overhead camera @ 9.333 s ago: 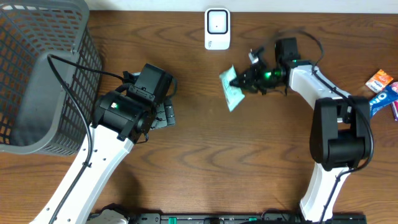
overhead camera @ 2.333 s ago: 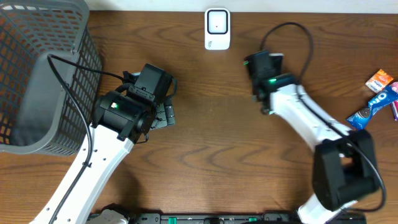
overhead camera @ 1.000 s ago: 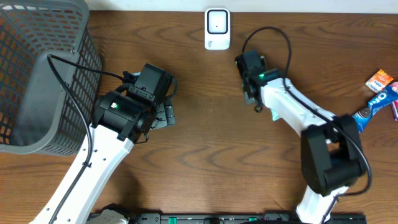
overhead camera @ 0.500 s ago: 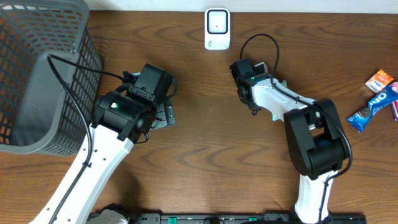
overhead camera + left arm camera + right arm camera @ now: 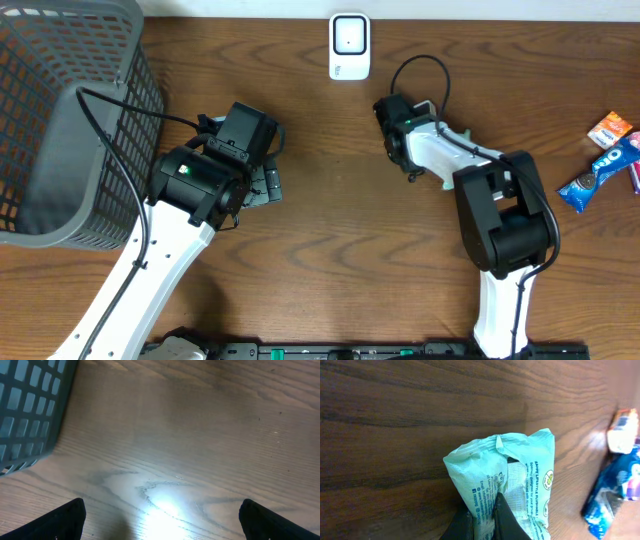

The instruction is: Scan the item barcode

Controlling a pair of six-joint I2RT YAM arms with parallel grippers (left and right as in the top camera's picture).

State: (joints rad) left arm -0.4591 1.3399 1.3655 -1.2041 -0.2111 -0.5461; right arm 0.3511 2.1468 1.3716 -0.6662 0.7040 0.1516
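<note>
The item is a mint-green packet [image 5: 512,475] with small print, standing up from the wooden table in the right wrist view. My right gripper [image 5: 484,505] is shut on its lower fold, one dark finger on each side. In the overhead view the right arm [image 5: 440,145] is folded over the packet and hides most of it, below and right of the white scanner [image 5: 349,45] at the back edge. My left gripper [image 5: 162,522] hangs open over bare table, nothing between its fingertips [image 5: 65,520], at the left of centre [image 5: 262,185].
A grey mesh basket [image 5: 60,120] fills the left side, its corner showing in the left wrist view [image 5: 30,410]. An orange snack pack [image 5: 610,128] and a blue biscuit pack [image 5: 600,170] lie at the right edge, and both show in the right wrist view [image 5: 621,430] [image 5: 612,490].
The right wrist has swung left and folded in toward its own base. Its jaws have stayed shut on the packet. The left arm has not moved.
</note>
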